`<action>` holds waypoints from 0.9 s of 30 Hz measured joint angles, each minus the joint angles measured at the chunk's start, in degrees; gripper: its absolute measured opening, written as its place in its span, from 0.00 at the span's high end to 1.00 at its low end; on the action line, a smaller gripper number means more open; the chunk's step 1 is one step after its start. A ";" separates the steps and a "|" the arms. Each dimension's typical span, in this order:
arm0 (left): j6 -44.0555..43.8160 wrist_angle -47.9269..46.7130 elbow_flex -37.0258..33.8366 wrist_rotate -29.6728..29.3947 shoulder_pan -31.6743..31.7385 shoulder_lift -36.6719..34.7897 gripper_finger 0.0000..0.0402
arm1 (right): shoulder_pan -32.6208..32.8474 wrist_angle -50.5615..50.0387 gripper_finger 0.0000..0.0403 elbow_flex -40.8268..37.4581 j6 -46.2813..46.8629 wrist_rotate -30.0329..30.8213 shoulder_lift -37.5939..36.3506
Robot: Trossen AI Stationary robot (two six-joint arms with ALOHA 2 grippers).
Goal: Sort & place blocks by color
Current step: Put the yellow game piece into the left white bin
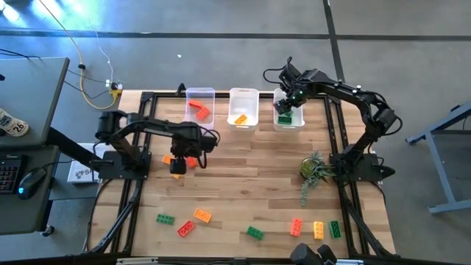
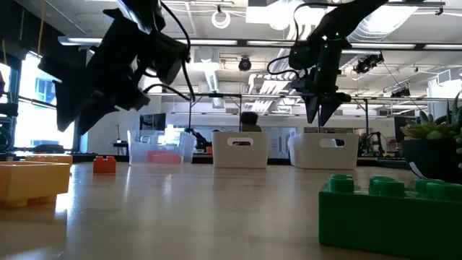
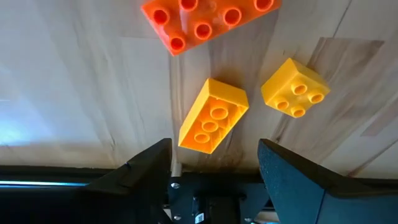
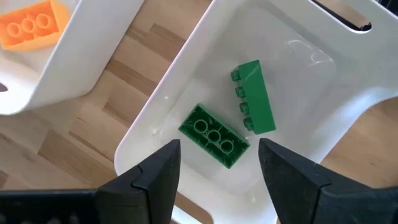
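Note:
My left gripper [image 1: 178,163] [image 3: 214,144] hangs open over the table's left-centre, pointing steeply down. A long yellow block [image 3: 211,116] lies flat on the wood just ahead of its spread fingers. A square yellow block [image 3: 295,88] and an orange-red block [image 3: 208,18] lie close by. My right gripper [image 1: 285,110] [image 4: 219,144] stands open above the right bin [image 4: 180,81], with nothing between its fingers. Two green blocks [image 4: 214,135] [image 4: 255,96] lie on that bin's floor.
Three bins stand along the far edge: the left bin [image 1: 199,90] holds red blocks, the middle bin [image 1: 243,90] an orange one [image 4: 31,23]. Several loose blocks lie near the front edge, among them a green block [image 1: 255,232]. A potted plant stands at the right.

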 joint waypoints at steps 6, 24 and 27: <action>0.34 0.13 0.00 -0.33 -1.54 4.04 0.43 | 0.00 -0.03 0.49 0.00 0.00 -0.20 0.00; 0.40 1.09 -7.38 -2.76 -2.07 1.29 0.43 | 0.00 -0.25 0.49 0.00 -0.63 -2.49 0.02; 0.41 2.97 -9.98 -1.92 -2.07 -1.68 0.43 | 0.00 -0.25 0.49 0.00 -0.63 -2.48 0.02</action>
